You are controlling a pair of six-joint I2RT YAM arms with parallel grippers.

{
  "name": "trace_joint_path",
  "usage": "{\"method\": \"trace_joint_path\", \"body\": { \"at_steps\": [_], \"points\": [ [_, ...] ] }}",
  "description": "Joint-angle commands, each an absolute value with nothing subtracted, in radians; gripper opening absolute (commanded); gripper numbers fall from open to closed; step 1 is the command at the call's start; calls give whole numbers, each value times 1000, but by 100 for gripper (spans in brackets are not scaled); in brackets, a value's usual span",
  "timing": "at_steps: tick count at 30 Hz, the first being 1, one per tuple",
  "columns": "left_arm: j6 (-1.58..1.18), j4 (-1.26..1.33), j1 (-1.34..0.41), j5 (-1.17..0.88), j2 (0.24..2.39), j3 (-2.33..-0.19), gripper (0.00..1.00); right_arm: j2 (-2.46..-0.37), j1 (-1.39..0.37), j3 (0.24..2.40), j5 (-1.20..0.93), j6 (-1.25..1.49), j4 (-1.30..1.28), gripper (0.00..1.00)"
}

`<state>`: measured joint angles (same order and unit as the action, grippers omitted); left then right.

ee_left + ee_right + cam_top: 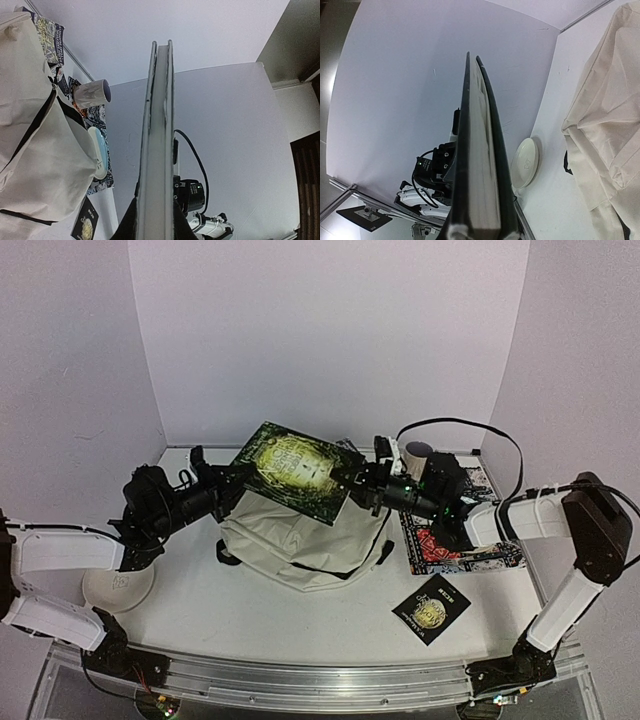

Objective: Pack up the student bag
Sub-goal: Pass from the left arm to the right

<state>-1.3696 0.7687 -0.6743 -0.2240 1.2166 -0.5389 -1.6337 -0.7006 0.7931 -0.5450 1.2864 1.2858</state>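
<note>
student bag check: where's it sitting right now, and what are the arms up to? (tom)

It's slumped in the middle of the table, between the two arms; cream fabric, black zipper lines, a black strap end poking out on its left side; can't tell from here whether the zip is open. (rk)

And the grippers? (tom)

Both are clamped on the same thing, a book with a green-yellow cover and a dark border; the left gripper has its jaws nearly closed, pinching the book's left edge; the right gripper is nipped in tight on the right edge; each wrist view looks straight along the book edge-on, with the fingers either side of it at the bottom. (rk)

Is the book on the bag? (tom)

It hangs over the far part of the bag, cover facing up; the wrist views show a gap between the two, so apart, not resting. (rk)

Anything else around? (tom)

A white plate is near the left arm; a patterned mat lies to the right of the bag with a mug at its far end; a small black booklet lies on the table just in front of the mat. (rk)
</note>
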Motion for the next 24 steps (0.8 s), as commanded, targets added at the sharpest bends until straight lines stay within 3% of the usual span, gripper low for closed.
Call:
{"method": "trace_joint_path", "body": {
  "at_steps": [1,7,11,20,24],
  "points": [
    [-1308,876,-678,-245,1251,-527,25,-1539,-653,739,-557,1209,1474,0],
    [-1179,786,-678,-275,1350,-547,54,-1452,-573,652,-543,1188,1437,0],
    [-1045,565,-678,-215,1369,-592,69,-1376,-529,604,-523,1134,1343,0],
    [-692,82,-726,-19,1493,-839,90,-1214,-471,548,-460,1010,1115,0],
    [-574,-76,-809,99,1596,-980,94,-1167,-459,535,-442,987,1049,0]
  ]
}}
